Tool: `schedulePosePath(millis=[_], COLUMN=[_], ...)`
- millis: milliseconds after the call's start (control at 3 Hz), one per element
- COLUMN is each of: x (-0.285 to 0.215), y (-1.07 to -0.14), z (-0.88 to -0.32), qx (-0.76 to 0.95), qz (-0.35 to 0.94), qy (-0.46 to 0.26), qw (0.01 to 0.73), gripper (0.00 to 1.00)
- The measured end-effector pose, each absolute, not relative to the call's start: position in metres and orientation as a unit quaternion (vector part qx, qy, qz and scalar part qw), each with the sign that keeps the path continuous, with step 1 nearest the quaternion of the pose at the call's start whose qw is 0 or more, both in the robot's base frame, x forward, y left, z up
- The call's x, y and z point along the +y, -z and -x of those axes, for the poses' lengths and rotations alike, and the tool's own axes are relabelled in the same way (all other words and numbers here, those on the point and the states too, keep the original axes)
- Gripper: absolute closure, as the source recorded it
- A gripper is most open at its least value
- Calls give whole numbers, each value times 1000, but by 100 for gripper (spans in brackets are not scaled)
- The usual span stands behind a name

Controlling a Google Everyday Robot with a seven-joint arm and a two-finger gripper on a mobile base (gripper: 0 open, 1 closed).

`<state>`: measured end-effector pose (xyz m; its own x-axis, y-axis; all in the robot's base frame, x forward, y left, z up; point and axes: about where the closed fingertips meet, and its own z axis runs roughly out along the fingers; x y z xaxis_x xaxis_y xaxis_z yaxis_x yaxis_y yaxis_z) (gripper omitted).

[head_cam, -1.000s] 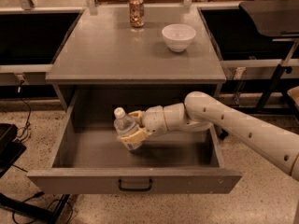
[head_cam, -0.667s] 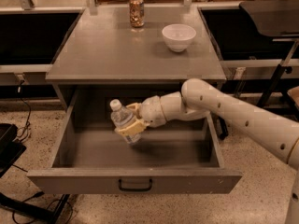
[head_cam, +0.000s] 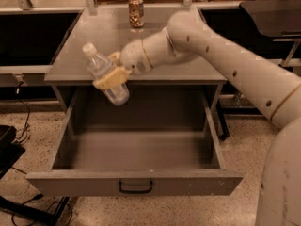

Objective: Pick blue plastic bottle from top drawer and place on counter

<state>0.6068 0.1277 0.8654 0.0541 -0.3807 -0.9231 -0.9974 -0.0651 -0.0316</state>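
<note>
Gripper (head_cam: 112, 78): is hanging at the front edge of the counter (head_cam: 89, 39), left of the counter's middle, with its tan fingers (head_cam: 107, 81) pinching the bottle (head_cam: 99, 62) around its mid-body.
Bottle: is being held tilted in the air, with its white cap pointing up and to the left across the counter's front edge and its clear base dipping below that edge (it looks to be touching neither the counter nor anything beneath it).
Arm (head_cam: 225, 55): is reaching in from the counter's right side and crossing above the counter's right half, with its pale wrist ending at the counter's front edge, just beside the bottle.
Drawer (head_cam: 136, 182): is standing pulled out below the counter, with its grey floor showing directly under the counter's front edge and its side walls running forward from the counter's two front corners.
Handle (head_cam: 135, 188): is sitting at the centre of the drawer's front panel, well apart from the counter's front edge.
Can (head_cam: 136, 11): is standing upright near the counter's back edge, about midway across the counter, well apart from the gripper.
</note>
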Motion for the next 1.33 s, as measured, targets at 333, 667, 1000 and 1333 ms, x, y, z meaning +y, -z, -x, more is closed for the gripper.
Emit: schedulePosePath(millis=[333,667,1000,1333], x=[163,185,197,205], y=[-931,-959,-953,-918], z=[-637,-682,-720,-741], qx=[575,607,634,644], qz=[585,533,481,445], qy=[-396,-387,-378,-378], qw=[413,445,473,494], gripper=[100,100,100,100])
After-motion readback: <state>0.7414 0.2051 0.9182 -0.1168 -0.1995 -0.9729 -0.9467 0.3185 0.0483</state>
